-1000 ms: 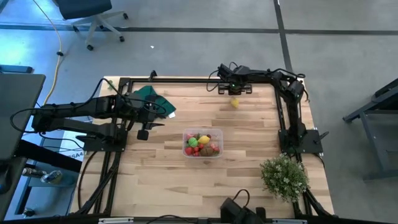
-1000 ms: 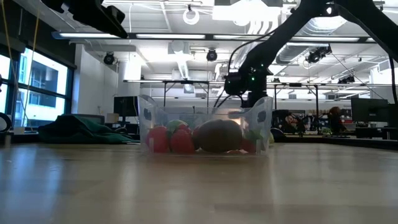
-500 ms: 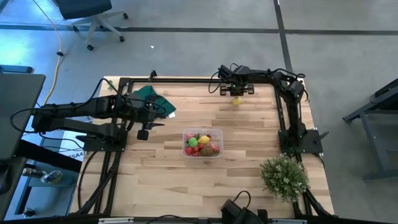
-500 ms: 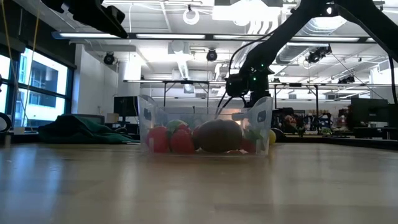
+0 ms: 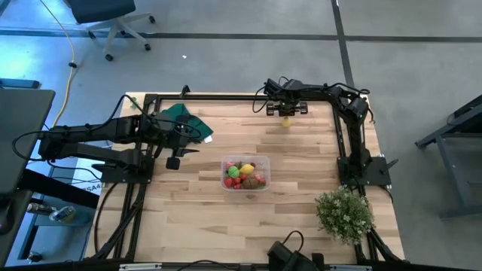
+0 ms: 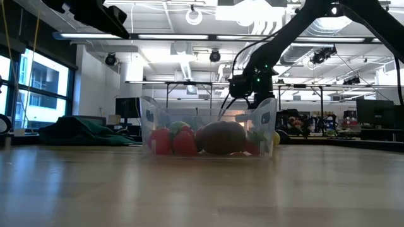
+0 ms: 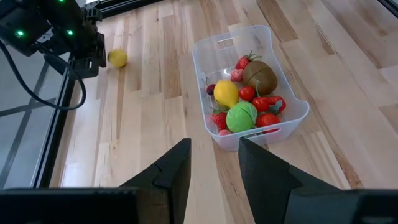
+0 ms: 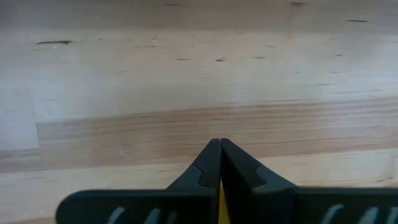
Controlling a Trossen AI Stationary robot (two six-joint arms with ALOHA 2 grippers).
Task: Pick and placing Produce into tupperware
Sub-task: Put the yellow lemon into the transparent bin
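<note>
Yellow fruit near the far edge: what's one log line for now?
right fingers: shut, beside yellow fruit | left fingers: open, empty | tupperware: holds produce

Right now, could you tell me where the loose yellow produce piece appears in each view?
High: yellow piece under the right gripper, beyond the tupperware.
Low: sliver at the tupperware's right edge.
Left wrist: beside the right gripper.
Right wrist: yellow glimpse behind shut fingers.
Landmark: tupperware.

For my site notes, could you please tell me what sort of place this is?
Probably a robotics lab or workshop: a wooden table on a concrete floor, an office chair, and more benches under open ceiling ducts.
</note>
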